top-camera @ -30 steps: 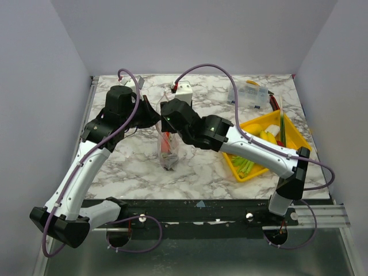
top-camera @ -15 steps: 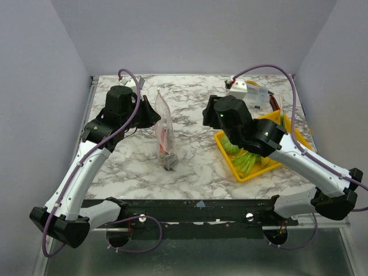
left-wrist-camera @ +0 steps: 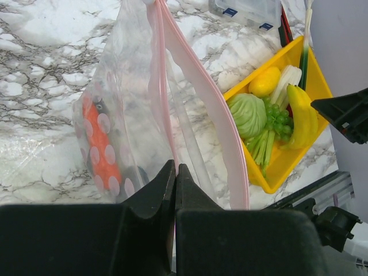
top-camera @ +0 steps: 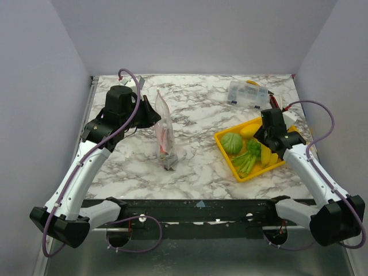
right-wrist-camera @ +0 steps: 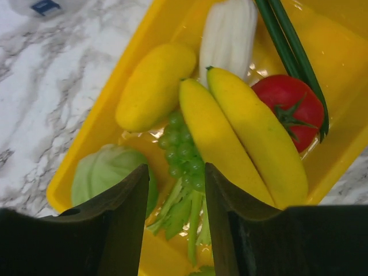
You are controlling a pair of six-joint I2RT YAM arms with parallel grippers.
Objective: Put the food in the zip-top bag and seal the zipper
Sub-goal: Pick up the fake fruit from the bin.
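At the table's left centre, the left gripper [left-wrist-camera: 175, 172] was clamped shut on the edge of the zip-top bag [top-camera: 164, 129], holding it upright with its mouth facing up and toward the tray. Well to the right, the right gripper [right-wrist-camera: 175, 169] hung over the yellow tray [top-camera: 225, 155], jaws apart and empty, straddling the green grapes [right-wrist-camera: 183, 146] just beside the bananas [right-wrist-camera: 241, 138].

A second earlier the right arm had reached across to the bag's mouth; it had since swung back over the tray, while the left arm and bag kept their place.

The bag was clear and crinkled, its pink zipper [left-wrist-camera: 201, 98] parted. Inside lay an orange piece with pale dots [left-wrist-camera: 100, 146]. The round green food [top-camera: 232, 142] and the red fruit [right-wrist-camera: 290, 106] sat in the tray.
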